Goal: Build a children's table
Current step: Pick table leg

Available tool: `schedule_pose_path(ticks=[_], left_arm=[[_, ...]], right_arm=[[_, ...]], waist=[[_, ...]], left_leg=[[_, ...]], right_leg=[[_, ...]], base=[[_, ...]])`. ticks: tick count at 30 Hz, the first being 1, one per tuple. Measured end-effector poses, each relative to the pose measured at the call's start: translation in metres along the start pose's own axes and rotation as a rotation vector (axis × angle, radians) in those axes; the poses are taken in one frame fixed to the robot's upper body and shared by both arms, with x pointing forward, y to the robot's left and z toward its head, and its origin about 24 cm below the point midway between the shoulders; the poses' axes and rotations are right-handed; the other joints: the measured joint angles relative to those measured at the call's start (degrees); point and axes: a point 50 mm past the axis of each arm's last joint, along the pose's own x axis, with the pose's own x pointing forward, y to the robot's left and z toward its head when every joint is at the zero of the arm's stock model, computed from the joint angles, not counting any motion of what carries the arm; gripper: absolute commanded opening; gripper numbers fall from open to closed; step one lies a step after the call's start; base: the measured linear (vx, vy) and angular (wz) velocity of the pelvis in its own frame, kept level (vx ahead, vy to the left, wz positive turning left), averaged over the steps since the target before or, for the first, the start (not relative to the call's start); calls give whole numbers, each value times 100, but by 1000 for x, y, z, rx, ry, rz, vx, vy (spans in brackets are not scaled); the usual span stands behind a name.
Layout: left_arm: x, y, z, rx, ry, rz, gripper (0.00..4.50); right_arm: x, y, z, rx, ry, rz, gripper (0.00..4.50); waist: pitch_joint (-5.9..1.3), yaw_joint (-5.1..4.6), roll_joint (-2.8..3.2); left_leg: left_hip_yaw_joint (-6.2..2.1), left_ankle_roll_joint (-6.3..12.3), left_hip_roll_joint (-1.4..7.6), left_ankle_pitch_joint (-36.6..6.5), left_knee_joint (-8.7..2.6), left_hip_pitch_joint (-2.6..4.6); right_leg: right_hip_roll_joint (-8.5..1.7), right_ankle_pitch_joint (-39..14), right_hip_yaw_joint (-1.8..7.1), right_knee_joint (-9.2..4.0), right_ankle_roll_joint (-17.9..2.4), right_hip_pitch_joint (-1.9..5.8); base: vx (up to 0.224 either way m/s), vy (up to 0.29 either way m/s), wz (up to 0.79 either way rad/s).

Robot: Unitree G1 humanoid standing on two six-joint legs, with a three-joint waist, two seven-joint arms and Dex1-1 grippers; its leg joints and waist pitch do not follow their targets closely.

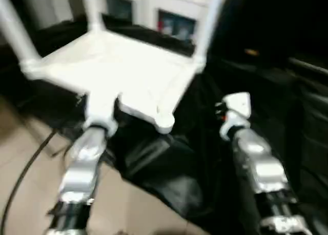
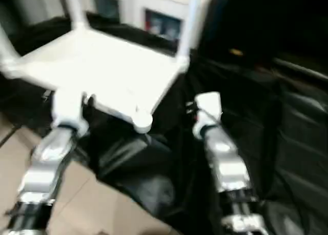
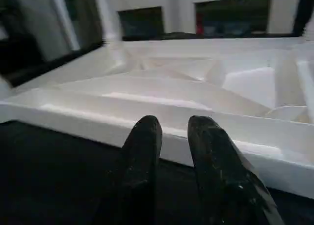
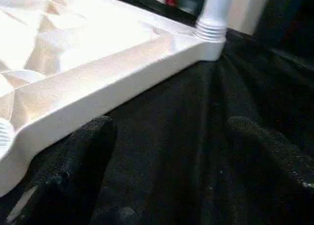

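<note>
The upturned white square plastic tabletop point(image 1: 128, 71) looks smooth with a soft sheen, its ribbed underside moulded, and the white cylindrical plastic legs point(image 1: 205, 24) match it. Under it lies a black, creased, faintly glossy cloth point(image 1: 169, 168). The robot's silver forearms point(image 1: 256, 163) look like polished metal, and the black fingers point(image 3: 142, 151) are matt and slightly scuffed.

My head views are smeared by motion blur, so edges run soft everywhere. The white tabletop point(image 1: 123, 71) glares under overhead light and loses its rib detail, while the black cloth point(image 1: 169, 168) sinks into near-featureless shadow. My wrist views are steadier, though the near fingertips point(image 3: 142, 136) sit out of focus.
</note>
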Motion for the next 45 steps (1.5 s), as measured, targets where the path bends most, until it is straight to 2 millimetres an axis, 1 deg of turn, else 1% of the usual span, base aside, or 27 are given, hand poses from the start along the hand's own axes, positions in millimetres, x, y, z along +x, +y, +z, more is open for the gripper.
schedule_pose_path(ticks=[1,2,3,4,6,8,9,10,11,12,13,15,16,17,18,21,23,27,31,32,33,34,35,36,37,38,45], left_arm=[[0,0,1,0,-2,0,123],[0,0,0,-2,3,-1,123],[0,-4,-1,-11,4,-9,123],[0,-11,0,-16,1,-32,123],[-1,-11,-1,-9,4,-38,123],[-1,-7,4,5,-15,-33,123],[-1,-6,4,8,-15,-32,123],[-2,-4,0,8,2,-27,123],[-2,-1,-1,12,9,-22,123],[-1,2,1,18,1,-14,123],[-1,6,1,18,-1,-2,123],[0,8,4,21,-10,0,123],[0,9,4,17,-11,-5,123],[-1,4,2,1,-3,-16,123],[-1,-4,1,-5,1,-53,123],[0,-9,4,-13,-14,-106,123],[-2,-9,2,-25,-6,-136,126],[-8,-9,-7,-24,33,-209,126],[-9,-6,-8,-13,42,-246,126],[-9,-4,-8,-6,43,-256,126],[-8,-4,-6,3,43,-276,126],[-8,-5,-2,9,33,-302,126],[-10,-6,-2,15,37,-330,126],[-14,-10,-6,16,58,-372,126],[-21,-13,-11,16,85,-428,126],[-24,-17,-11,18,99,-478,126],[-35,-27,-4,11,99,-643,126]], right_arm=[[-1,-2,0,-2,0,-9,399],[-2,-5,-2,-2,7,-19,399],[-4,-8,-5,-3,16,-34,399],[-6,-14,-6,8,20,-63,399],[-8,-17,-1,50,-6,-101,399],[-11,-23,5,68,-29,-139,399],[-13,-25,5,72,-26,-155,399],[-14,-26,3,80,-9,-169,399],[-15,-26,3,93,-3,-173,399],[-16,-25,5,107,-3,-172,399],[-17,-23,8,130,-5,-164,399],[-20,-25,15,147,-20,-164,399],[-23,-27,18,173,-15,-149,399],[-27,-30,16,194,6,-145,399],[-31,-35,14,206,23,-150,399],[-38,-42,25,191,2,-160,399],[-40,-40,31,179,-6,-150,431],[-45,-44,39,175,8,-152,443],[-49,-65,44,166,101,-236,443],[-50,-70,45,167,124,-249,443],[-53,-77,43,172,168,-267,443],[-58,-88,38,183,233,-301,443],[-60,-94,38,182,268,-312,443],[-62,-98,37,183,306,-320,443],[-64,-101,35,189,344,-319,443],[-67,-102,29,196,393,-318,443],[-73,-96,2,251,621,-279,443]], waist=[[-1,-9,-71],[5,6,-88],[12,36,-109],[35,76,-158],[32,133,-195],[5,119,-81],[9,110,-4],[20,54,65],[3,20,97],[-15,14,75],[-36,-6,57],[-92,-2,-94],[-97,2,-223],[-82,40,-247],[-74,65,-258],[-80,2,-167],[-54,-62,-104],[-9,-173,12],[123,-309,155],[171,-283,179],[201,-282,128],[176,-144,-61],[166,-86,-173],[166,11,-191],[123,127,-119],[89,172,-52],[98,133,-75]], left_leg=[[-168,16,-56,92,-67,-47],[-263,267,-80,170,-133,-88],[-276,1006,-76,247,-88,-166],[157,1118,-23,139,523,-268],[586,886,-237,-31,841,-117],[747,772,-439,-351,391,231],[681,520,-409,-553,125,332],[620,271,-190,-428,-2,370],[584,183,-87,-357,-46,353],[573,122,-40,-276,-87,331],[533,55,20,-207,-126,300],[552,10,36,-143,-130,233],[541,162,15,-164,-35,181],[477,752,23,-155,98,105],[509,879,-34,-128,171,103],[517,267,-310,-31,-233,223],[448,-64,-178,119,-357,244],[551,-195,28,186,-509,274],[577,-201,143,219,-524,377],[583,-203,165,220,-549,388],[633,-204,166,221,-548,414],[906,-203,163,222,-548,459],[965,-229,152,224,-461,495],[920,-195,121,162,-380,450],[724,-157,51,151,-318,350],[668,-279,23,274,-436,361],[766,-288,128,485,-531,270]], right_leg=[[-166,-26,202,-330,228,10],[-144,-8,95,-378,225,85],[-123,38,-68,-475,204,138],[-80,111,-180,-568,169,187],[89,236,-230,-734,38,239],[432,379,-415,-971,-28,259],[617,500,-515,-1169,-102,302],[666,493,-655,-1162,193,281],[580,306,-591,-699,578,155],[361,210,-446,30,727,-124],[70,216,-191,213,718,-282],[-404,411,166,-566,429,-289],[-522,652,202,-758,900,-249],[-462,644,198,-764,793,-222],[-393,687,178,-825,709,-182],[-132,908,16,-1037,607,-162],[-16,995,-118,-1215,544,-109],[-11,994,-336,-1481,541,-43],[-29,1003,-528,-1673,520,179],[-36,969,-544,-1565,492,236],[-77,685,-467,-1220,479,250],[-152,487,-149,-723,469,296],[-132,364,-16,-613,467,235],[-101,353,33,-595,457,167],[-50,353,51,-614,459,116],[-2,377,43,-631,473,71],[72,687,51,-898,382,69]], base=[[-100,-377,61],[-100,-377,61],[-93,-411,72],[-115,-414,52],[-107,-390,31],[-73,-312,5],[-74,-304,15],[-60,-317,10],[-60,-317,10],[-40,-263,-3],[-64,-239,-7],[-67,-262,-6],[-39,-312,-5],[-39,-312,-5],[-57,-326,-2],[-97,-270,-15],[-128,-163,-18],[-109,-75,-1],[-110,0,1],[-121,16,0],[-119,-15,20],[-13,-132,28],[-13,-132,28],[43,-161,3],[66,-69,-11],[66,-69,-11],[-10,-8,7]])
